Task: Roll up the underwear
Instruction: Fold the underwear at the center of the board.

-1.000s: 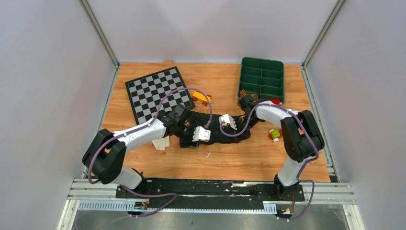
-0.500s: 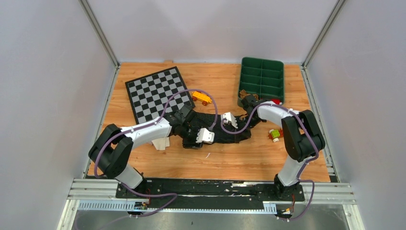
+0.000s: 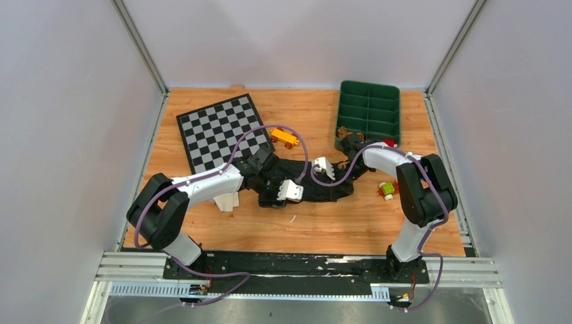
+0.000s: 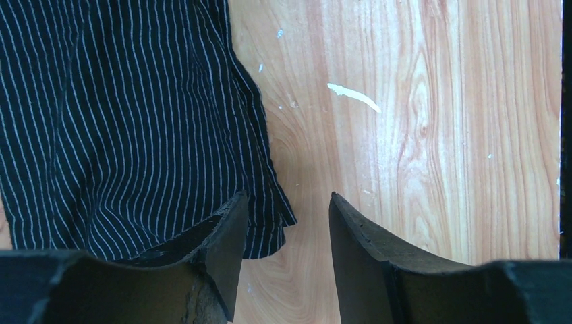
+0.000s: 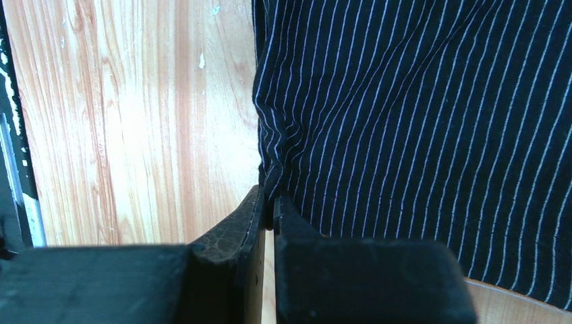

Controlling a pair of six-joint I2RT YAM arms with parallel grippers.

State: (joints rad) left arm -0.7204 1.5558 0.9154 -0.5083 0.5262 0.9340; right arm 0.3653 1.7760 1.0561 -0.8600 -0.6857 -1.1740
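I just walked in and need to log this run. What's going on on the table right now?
Black pinstriped underwear lies spread on the wooden table, handled from two sides. The right end effector is shut on one edge of the cloth, pinching a small fold. The left end effector is open at a corner of it, one finger over the fabric and the other over bare wood, gripping nothing. No roll has formed yet.
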